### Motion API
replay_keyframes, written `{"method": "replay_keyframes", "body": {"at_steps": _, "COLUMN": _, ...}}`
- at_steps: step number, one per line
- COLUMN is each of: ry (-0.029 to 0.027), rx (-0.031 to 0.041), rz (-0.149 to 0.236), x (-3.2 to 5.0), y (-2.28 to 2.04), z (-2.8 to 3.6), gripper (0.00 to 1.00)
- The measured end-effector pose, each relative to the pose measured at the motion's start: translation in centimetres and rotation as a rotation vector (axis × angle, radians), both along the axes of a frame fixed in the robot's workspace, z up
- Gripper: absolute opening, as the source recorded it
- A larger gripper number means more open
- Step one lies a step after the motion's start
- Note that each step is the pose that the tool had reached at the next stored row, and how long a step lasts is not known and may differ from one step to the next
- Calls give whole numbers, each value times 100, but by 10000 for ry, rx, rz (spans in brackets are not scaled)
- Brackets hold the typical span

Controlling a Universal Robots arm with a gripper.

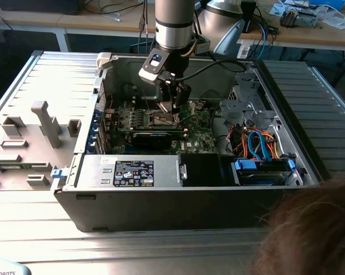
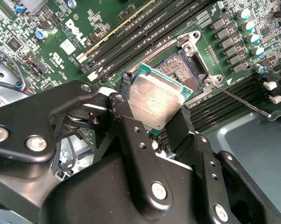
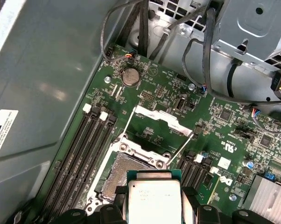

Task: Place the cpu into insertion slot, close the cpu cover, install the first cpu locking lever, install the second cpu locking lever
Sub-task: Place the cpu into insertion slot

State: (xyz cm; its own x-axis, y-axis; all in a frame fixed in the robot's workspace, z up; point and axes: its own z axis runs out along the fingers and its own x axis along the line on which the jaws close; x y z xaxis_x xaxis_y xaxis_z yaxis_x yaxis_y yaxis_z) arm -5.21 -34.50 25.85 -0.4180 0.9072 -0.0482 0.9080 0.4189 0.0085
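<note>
The gripper (image 2: 152, 117) is clamped on the cpu (image 2: 155, 99), which sits tilted between the jaws just above the insertion slot (image 2: 180, 63). The cpu has a dull silver top and a green rim. Beyond, the cpu cover (image 3: 158, 119) stands open. In the exterior view the gripper hangs at eleven o'clock from the middle of the case (image 1: 161, 200).

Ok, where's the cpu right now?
In both wrist views the cpu sits clamped in the gripper's jaws, poised over the edge of the open insertion slot, beside the memory slots, not seated.
</note>
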Motion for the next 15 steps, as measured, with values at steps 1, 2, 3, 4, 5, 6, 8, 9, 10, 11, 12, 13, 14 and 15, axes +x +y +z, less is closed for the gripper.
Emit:
{"method": "replay_keyframes", "body": {"at_steps": 1, "ry": 0, "rx": -2, "rz": -17, "x": 0, "y": 0, "z": -1, "gripper": 55}}
{"method": "replay_keyframes", "body": {"at_steps": 2, "ry": 0, "rx": -6, "rz": -37, "x": 0, "y": 0, "z": -1, "gripper": 55}}
{"method": "replay_keyframes", "body": {"at_steps": 3, "ry": 0, "rx": -9, "rz": -54, "x": 0, "y": 0, "z": -2, "gripper": 55}}
{"method": "replay_keyframes", "body": {"at_steps": 4, "ry": 0, "rx": -17, "rz": -91, "x": 0, "y": 0, "z": -3, "gripper": 55}}
{"method": "replay_keyframes", "body": {"at_steps": 5, "ry": 0, "rx": -21, "rz": -115, "x": 0, "y": 0, "z": -3, "gripper": 55}}
{"method": "replay_keyframes", "body": {"at_steps": 6, "ry": 0, "rx": -24, "rz": -132, "x": 0, "y": 0, "z": -4, "gripper": 55}}
{"method": "replay_keyframes", "body": {"at_steps": 8, "ry": 0, "rx": -31, "rz": -180, "x": 0, "y": 0, "z": -6, "gripper": 55}}
{"method": "replay_keyframes", "body": {"at_steps": 9, "ry": 0, "rx": -35, "rz": -211, "x": 0, "y": 0, "z": -6, "gripper": 55}}
{"method": "replay_keyframes", "body": {"at_steps": 10, "ry": 0, "rx": -39, "rz": -242, "x": 0, "y": 0, "z": -7, "gripper": 55}}
{"method": "replay_keyframes", "body": {"at_steps": 11, "ry": 0, "rx": -39, "rz": -274, "x": 0, "y": 0, "z": -8, "gripper": 55}}
{"method": "replay_keyframes", "body": {"at_steps": 12, "ry": 0, "rx": -40, "rz": -301, "x": 0, "y": 0, "z": -9, "gripper": 55}}
{"method": "replay_keyframes", "body": {"at_steps": 13, "ry": 0, "rx": -41, "rz": -348, "x": 0, "y": 0, "z": -10, "gripper": 55}}
{"method": "replay_keyframes", "body": {"at_steps": 14, "ry": 0, "rx": -41, "rz": -389, "x": 0, "y": 0, "z": -11, "gripper": 55}}
{"method": "replay_keyframes", "body": {"at_steps": 15, "ry": 0, "rx": -42, "rz": -441, "x": 0, "y": 0, "z": -12, "gripper": 55}}
